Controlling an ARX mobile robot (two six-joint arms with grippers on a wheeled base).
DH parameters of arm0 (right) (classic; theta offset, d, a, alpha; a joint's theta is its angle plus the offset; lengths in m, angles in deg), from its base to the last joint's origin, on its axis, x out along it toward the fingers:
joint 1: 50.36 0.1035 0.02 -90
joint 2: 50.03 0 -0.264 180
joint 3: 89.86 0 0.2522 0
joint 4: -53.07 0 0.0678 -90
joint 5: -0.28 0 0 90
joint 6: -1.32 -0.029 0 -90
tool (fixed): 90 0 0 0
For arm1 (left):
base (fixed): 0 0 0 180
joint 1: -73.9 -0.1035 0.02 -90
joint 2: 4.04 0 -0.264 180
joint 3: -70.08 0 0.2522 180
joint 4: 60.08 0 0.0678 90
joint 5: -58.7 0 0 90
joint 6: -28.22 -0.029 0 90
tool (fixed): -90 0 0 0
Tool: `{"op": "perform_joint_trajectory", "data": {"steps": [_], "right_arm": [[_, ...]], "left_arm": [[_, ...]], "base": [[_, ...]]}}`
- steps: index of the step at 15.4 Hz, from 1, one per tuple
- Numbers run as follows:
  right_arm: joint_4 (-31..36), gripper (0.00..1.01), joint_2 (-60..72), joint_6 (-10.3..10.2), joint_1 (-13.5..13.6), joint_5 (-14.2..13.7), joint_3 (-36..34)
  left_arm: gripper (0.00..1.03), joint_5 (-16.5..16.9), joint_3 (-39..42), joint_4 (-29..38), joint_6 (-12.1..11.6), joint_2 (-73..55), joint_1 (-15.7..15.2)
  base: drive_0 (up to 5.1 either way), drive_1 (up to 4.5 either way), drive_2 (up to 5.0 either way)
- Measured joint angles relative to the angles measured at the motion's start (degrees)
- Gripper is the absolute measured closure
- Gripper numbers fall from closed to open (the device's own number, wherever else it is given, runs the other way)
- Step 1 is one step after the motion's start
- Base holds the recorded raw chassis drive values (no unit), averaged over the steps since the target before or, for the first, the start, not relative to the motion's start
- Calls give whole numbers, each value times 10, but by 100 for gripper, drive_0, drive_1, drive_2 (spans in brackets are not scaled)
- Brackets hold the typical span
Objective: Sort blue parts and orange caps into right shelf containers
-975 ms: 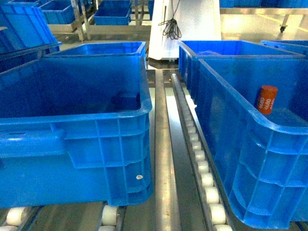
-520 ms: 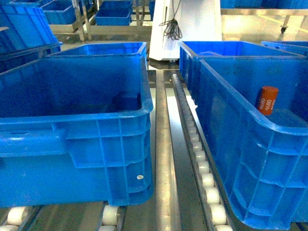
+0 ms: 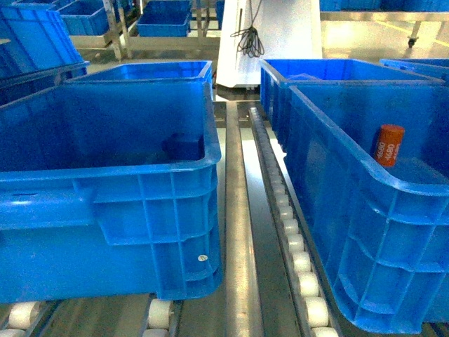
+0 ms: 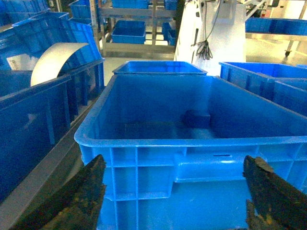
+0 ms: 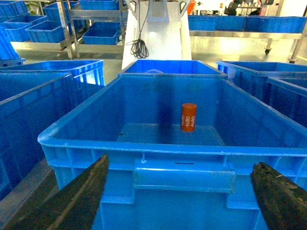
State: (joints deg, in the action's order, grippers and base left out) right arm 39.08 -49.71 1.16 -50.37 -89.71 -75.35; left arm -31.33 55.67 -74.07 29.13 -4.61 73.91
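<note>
A small orange cylindrical cap with pale lettering (image 5: 188,117) is seen standing upright on the floor of a large deep blue plastic bin with a thick rolled rim (image 5: 144,147), toward the bin's far wall. The right hand (image 5: 180,201) is held wide apart and empty just short of that bin's near rim; the left hand (image 4: 175,196), equally wide and empty, faces a second blue bin (image 4: 144,143) to the left of the first, where a dark shape sits near the far wall. The dark shape can be made out as a blue part. Both bins rest on a conveyor of white rollers (image 3: 298,260). A low reach could strike the near rim and shove the bin along the rollers, and the upright cap could be toppled by a jolt.
</note>
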Motion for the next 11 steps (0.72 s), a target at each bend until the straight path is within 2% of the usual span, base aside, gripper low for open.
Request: {"op": "perform_joint_trajectory", "data": {"steps": [1,2,11], "right_arm": [[0,2,0,0,0,0,0],[0,3,0,0,0,0,0],[0,3,0,0,0,0,0]], "left_arm": [[10,0,0,0,0,0,0],[3,0,0,0,-1,0,0],[5,0,0,0,-1,0,0]], "base": [[0,0,0],[0,0,0],[0,0,0]]}}
